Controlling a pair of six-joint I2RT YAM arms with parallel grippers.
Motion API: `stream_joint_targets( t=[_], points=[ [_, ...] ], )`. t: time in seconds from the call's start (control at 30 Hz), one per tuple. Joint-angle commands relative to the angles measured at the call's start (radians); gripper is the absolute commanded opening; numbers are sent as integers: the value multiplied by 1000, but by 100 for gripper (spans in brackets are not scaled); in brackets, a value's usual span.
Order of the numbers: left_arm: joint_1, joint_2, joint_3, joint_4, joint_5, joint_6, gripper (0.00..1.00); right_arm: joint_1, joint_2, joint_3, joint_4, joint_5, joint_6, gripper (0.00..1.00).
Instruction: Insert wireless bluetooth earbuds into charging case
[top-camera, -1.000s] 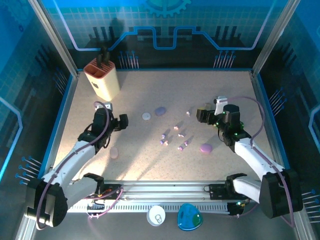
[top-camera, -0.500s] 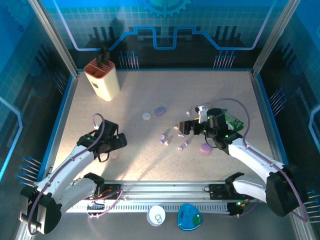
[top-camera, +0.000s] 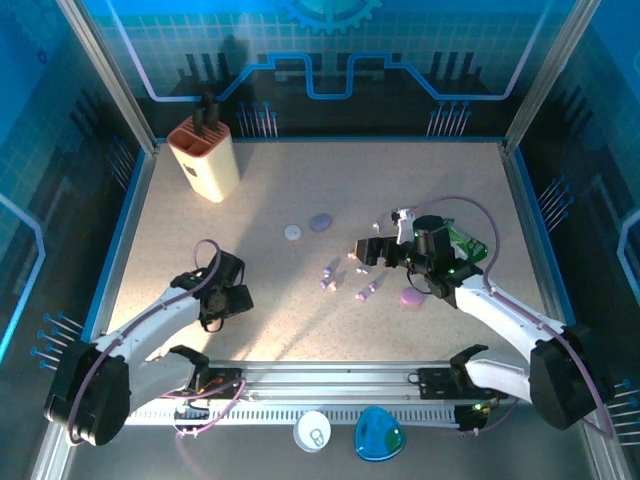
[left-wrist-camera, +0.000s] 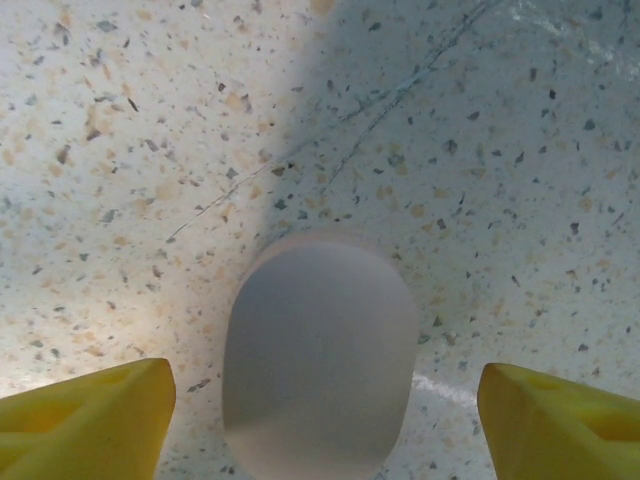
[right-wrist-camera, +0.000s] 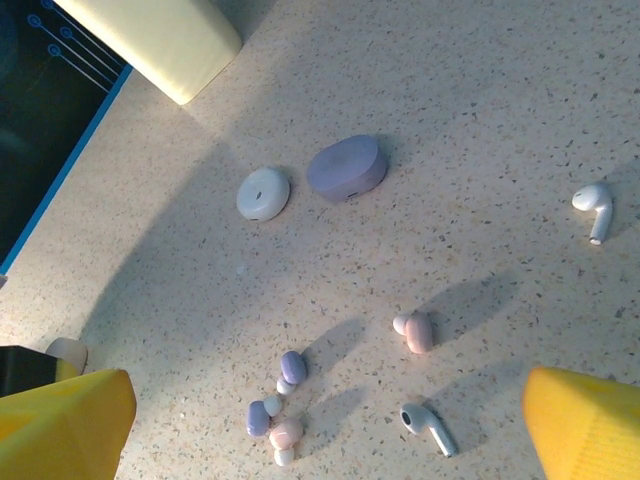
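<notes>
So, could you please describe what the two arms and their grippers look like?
The left arm and right arm have white link shells, black joints and black wrist blocks. A lavender cable loops over each wrist. The fingertips are yellow wedges; a green packet sits by the right wrist.
</notes>
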Motion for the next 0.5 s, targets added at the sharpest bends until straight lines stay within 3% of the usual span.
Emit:
stream_joint_targets(
  t=[0.0,0.2,0.47],
  points=[
    [-5,37,4,29,25,-2,73,7,9,-5,38,-26,43,100],
    [-5,98,21,26,17,-18,67,7,0,-19,46,-25,45,100],
    [-6,99,37,20,8,18,48,3,-15,-16,3,4,49,100]
  ],
)
